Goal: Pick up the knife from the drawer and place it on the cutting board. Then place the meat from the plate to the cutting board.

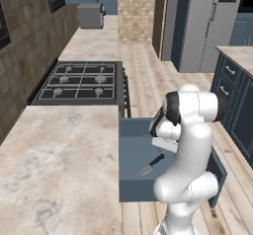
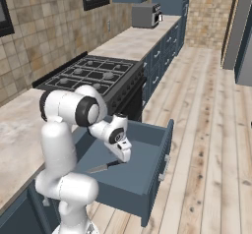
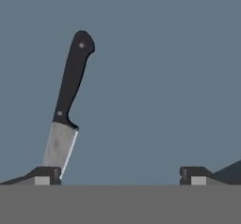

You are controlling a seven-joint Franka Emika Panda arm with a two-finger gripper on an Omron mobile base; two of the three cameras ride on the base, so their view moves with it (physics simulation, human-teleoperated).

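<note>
Flat on the drawer (image 1: 133, 152) floor: knife (image 3: 68, 103), black handle, silver-grey blade, lying loose, not pinched. In left base view knife (image 1: 151, 165) near drawer middle, blade tip toward the counter (image 1: 59, 165) side, handle toward the arm. In right base view knife (image 2: 104, 167) partly hidden behind the wrist, blade poking out leftward on the blue floor. Drawer (image 2: 142, 179) pulled well out from under the counter, front panel on the aisle side. Gripper (image 3: 120, 176) spread wide above the drawer floor, pointing down; one fingertip (image 3: 44, 176) just beside or over the blade end, other fingertip (image 3: 195, 176) well apart from the knife; contact between tip and blade cannot be told. Gripper (image 2: 125, 155) low inside the drawer, over the knife. Gripper (image 1: 163, 142) partly hidden behind the arm in left base view. Beyond the drawer: black stove (image 1: 81, 82) set in the counter, brown tile wall (image 1: 24, 56) behind, toaster (image 2: 146, 14) far down the counter, wood floor (image 2: 206, 130), grey fridge (image 1: 197, 21) across the aisle.
</note>
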